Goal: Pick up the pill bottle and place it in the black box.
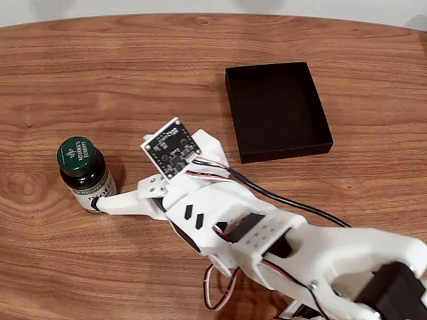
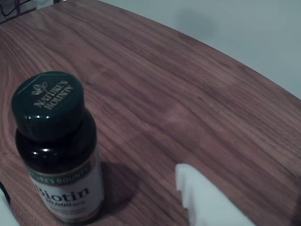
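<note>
The pill bottle [image 1: 83, 172], dark amber with a green cap and a white "Biotin" label, stands upright on the wooden table at the left of the fixed view. My gripper [image 1: 112, 190] is open at its lower right, and one white finger [image 1: 123, 203] is near the bottle. In the wrist view the bottle [image 2: 56, 150] stands at the left between my fingers, close to the left one at the frame's corner, while the right finger [image 2: 202, 197] is well apart from it. The black box [image 1: 287, 152], a shallow tray, lies empty to the upper right of the arm.
The white arm [image 1: 287, 247] with its loose wires [image 1: 280, 199] crosses the lower right of the fixed view. The camera board [image 1: 171, 148] sits above the gripper. The table's curved far edge [image 1: 213, 15] runs along the top. Bare wood lies between bottle and box.
</note>
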